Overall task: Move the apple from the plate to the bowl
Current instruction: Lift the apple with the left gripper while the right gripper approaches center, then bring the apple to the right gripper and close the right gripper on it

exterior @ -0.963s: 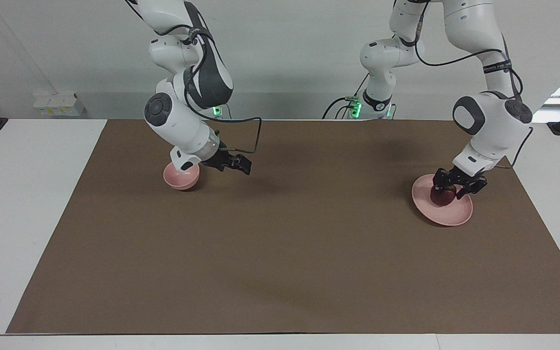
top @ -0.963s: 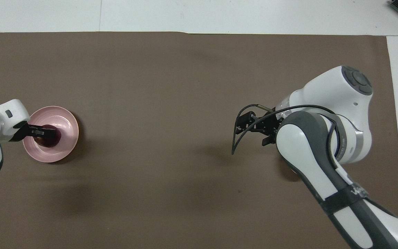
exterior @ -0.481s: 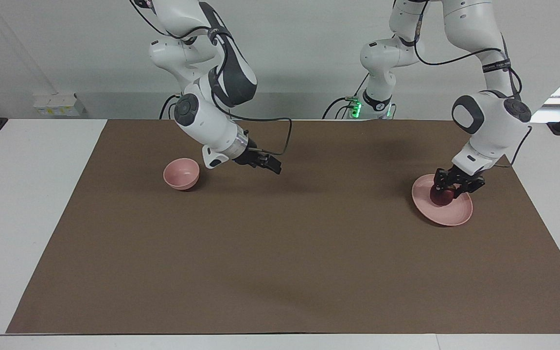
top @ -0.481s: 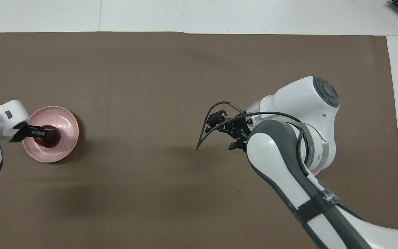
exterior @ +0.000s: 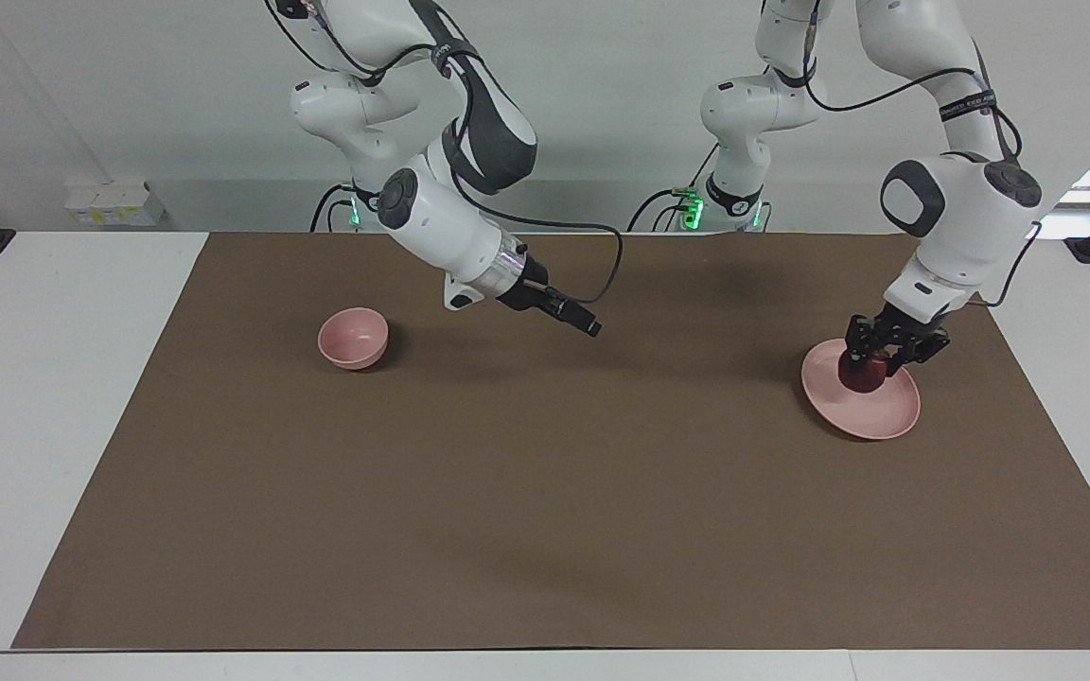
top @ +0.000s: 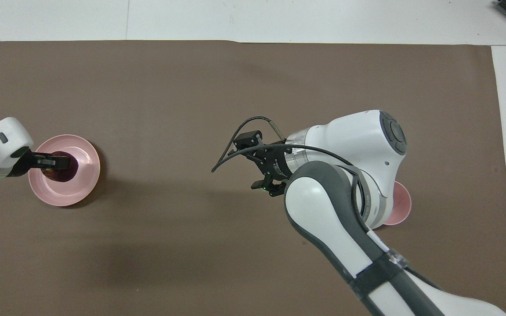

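Left pincer (exterior: 871, 360) is down on the apple (exterior: 863, 373), fingers clamped on either side of it, over the plate (exterior: 876, 409). In the overhead view the same pincer (top: 53, 163) comes in from the left arm's end of the worktop and covers the top of the apple (top: 62, 171). The apple is just clear of the plate surface.

Apple: small, round, dark maroon, a lighter patch barely visible under the fingers in the overhead view. Held just above the plate.

Plate (top: 84, 184): flat, round, pale pink, low rim, clearly wider than the apple. On the brown mat (exterior: 545, 492) at the left arm's end.

Right pincer (exterior: 588, 325) is up in the air over bare mat, near the middle of the worktop, arm slanted down toward the left arm's end. Can't tell its finger gap from either view. Overhead shows it (top: 253, 149) with a black cable looping beside it.

Bowl (exterior: 353, 338): small, deep, pale pink, empty, upright on the mat toward the right arm's end. Overhead, only its edge (top: 402, 206) shows past the right arm's body. Bowl and plate are well apart, the right pincer between them.
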Tool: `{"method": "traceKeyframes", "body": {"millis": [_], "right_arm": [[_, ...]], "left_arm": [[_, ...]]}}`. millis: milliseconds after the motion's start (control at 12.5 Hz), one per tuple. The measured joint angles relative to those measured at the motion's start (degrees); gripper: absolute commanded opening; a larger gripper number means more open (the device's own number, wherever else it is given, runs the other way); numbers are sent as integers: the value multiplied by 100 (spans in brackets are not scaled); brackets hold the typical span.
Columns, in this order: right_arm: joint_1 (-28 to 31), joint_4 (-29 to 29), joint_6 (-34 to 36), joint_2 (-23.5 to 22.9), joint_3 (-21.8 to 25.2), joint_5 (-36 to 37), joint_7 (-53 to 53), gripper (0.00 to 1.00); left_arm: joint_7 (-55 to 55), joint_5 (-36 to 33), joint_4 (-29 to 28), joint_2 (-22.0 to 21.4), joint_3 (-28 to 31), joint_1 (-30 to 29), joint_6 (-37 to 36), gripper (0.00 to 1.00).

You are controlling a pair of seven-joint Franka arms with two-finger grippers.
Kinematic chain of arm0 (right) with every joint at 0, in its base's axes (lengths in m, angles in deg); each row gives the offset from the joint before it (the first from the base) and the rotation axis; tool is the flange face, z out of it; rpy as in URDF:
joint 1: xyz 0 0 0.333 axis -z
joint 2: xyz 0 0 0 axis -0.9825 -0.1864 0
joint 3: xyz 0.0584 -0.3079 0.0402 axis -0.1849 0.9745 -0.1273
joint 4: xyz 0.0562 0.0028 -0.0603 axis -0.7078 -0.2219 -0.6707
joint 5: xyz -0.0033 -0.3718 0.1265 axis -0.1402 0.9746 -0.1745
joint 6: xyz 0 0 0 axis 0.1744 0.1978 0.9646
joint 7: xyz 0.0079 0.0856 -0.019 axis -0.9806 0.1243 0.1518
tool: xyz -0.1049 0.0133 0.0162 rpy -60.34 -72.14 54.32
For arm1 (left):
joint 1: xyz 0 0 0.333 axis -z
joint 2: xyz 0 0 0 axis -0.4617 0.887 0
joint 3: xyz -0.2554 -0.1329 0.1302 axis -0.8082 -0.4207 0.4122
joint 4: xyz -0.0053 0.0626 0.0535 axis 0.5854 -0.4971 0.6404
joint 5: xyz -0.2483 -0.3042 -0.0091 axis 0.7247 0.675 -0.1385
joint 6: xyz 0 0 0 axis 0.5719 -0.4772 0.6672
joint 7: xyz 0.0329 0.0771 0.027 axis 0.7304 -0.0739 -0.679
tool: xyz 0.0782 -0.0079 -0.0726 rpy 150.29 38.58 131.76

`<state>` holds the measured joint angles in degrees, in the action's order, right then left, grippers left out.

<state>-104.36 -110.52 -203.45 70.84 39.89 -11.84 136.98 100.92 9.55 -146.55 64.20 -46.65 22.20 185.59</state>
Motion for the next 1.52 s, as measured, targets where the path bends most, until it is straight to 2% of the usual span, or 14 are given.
{"method": "traceKeyframes", "body": {"millis": [160,401,722,963,1525], "right_arm": [[-131,66,-201,-61,0,-132,356,100],[-324,181,-449,-149,-1,-190,628,100],[-368,197,-717,-268,12,-924,732,100],[-381,273,-864,-520,13,-1234,889,100],[-310,371,-664,-761,31,-1498,908,100]], "left_arm": [[-754,7,21,-220,-21,482,-99,0],[-1883,229,40,-225,-38,1190,61,0],[-3604,277,75,-220,-52,2261,433,0],[-4680,278,181,-216,-59,3033,697,0],[-5088,278,600,-97,-62,3432,761,0]]}}
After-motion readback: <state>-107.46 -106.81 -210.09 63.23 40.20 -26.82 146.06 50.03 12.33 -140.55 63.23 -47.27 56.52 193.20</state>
